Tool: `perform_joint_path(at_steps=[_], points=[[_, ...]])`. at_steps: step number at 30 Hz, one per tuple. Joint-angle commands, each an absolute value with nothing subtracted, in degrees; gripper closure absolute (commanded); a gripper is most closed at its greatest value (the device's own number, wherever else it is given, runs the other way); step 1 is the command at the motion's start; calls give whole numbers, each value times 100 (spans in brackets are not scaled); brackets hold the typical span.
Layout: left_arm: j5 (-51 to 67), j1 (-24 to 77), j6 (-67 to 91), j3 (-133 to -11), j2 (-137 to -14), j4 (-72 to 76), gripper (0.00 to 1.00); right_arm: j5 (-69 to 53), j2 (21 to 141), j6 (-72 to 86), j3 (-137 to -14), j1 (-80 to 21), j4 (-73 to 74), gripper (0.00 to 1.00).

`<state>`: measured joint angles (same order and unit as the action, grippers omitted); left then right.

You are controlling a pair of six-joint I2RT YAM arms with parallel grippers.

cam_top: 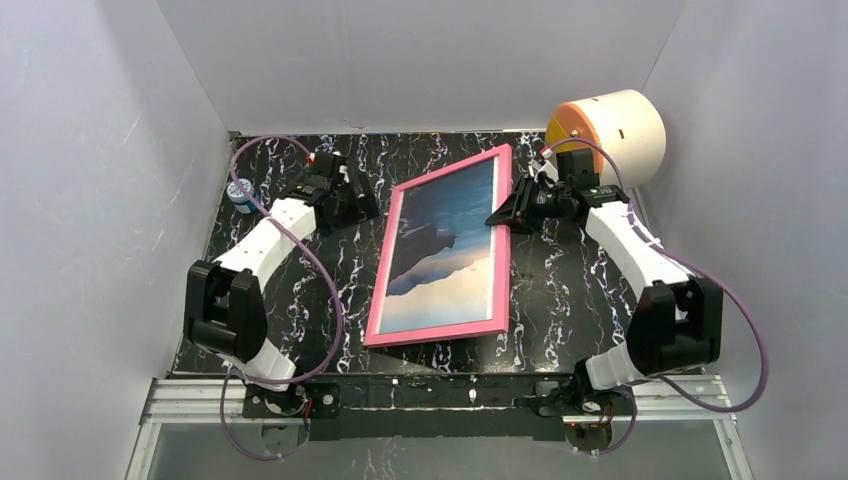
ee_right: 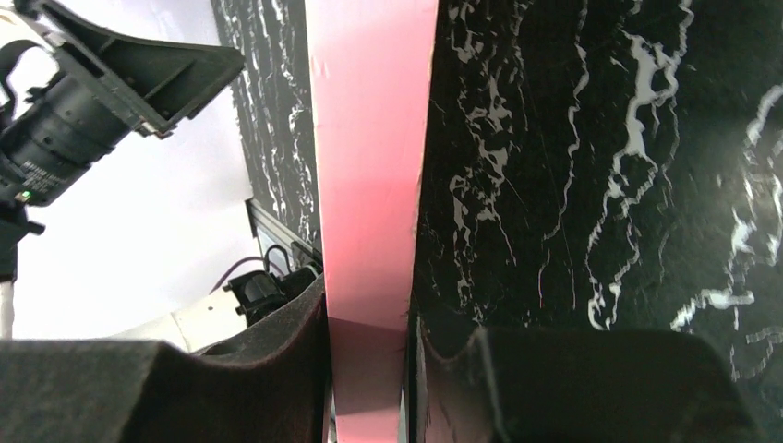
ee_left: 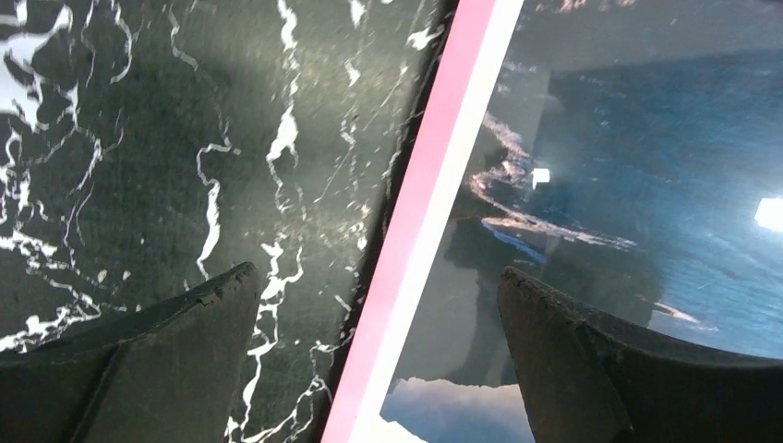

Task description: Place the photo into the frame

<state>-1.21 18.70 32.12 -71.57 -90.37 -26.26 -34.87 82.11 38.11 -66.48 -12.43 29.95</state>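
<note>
At the right rail of the frame (cam_top: 500, 285), your right gripper (ee_right: 369, 323) pinches the pink edge, with the photo (cam_top: 440, 260) showing inside. Your left gripper (ee_left: 377, 270) hangs spread over the left rail. That thin, one-sided pinch could slip or twist, dropping the frame and jolting the photo loose.

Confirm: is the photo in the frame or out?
In. The photo fills the opening of the pink frame, edge to edge, in the top view.

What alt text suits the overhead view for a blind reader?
A pink frame holding a sea photo is held tilted over a black marble table; the right gripper pinches its right edge, the open left gripper hovers at its left.
</note>
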Motion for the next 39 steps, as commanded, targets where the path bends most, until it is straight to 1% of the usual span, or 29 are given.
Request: perform_joint_path(at_steps=[1, 4, 10, 15, 18, 20, 23, 27, 29, 33, 36, 39], points=[[329, 1623, 3239, -6803, -9066, -2843, 2, -4057, 8620, 3164, -6557, -1204, 1839, 67], [443, 1472, 3252, -6620, -9090, -2913, 2, -4236, 8823, 3219, -6507, -1202, 1636, 67], [434, 1360, 3281, -6437, -8778, -3272, 2, -4167, 8891, 3511, -6308, -1211, 1175, 67], [368, 1359, 3579, -6103, -8569, -3381, 2, -3755, 8816, 3865, -5733, -1274, 615, 67], [312, 1361, 3720, -5950, -8522, -3455, 2, -3586, 8822, 3945, -5283, -1329, 381, 65], [428, 1356, 3730, -5920, -8438, -3541, 2, -3685, 8739, 3951, -4883, -1365, 117, 63], [1000, 1360, 3543, -5881, -8192, -3622, 2, -3695, 8574, 3973, -4370, -1369, 45, 60], [1487, 1422, 3479, -5758, -7733, -3929, 2, -3604, 8511, 3960, -3973, -1371, 44, 56], [1479, 1512, 3516, -5627, -7496, -4162, 2, -3531, 8568, 4014, -3878, -1377, 46, 54], [1465, 1758, 3619, -5284, -7226, -4746, 2, -3209, 8503, 3996, -3796, -1372, 217, 44], [1233, 2098, 3804, -5108, -7045, -5084, 2, -2734, 8370, 3800, -3959, -1371, 816, 39], [1171, 2546, 4070, -4970, -6929, -5207, 2, -2161, 8121, 3604, -4168, -1378, 1393, 35]])
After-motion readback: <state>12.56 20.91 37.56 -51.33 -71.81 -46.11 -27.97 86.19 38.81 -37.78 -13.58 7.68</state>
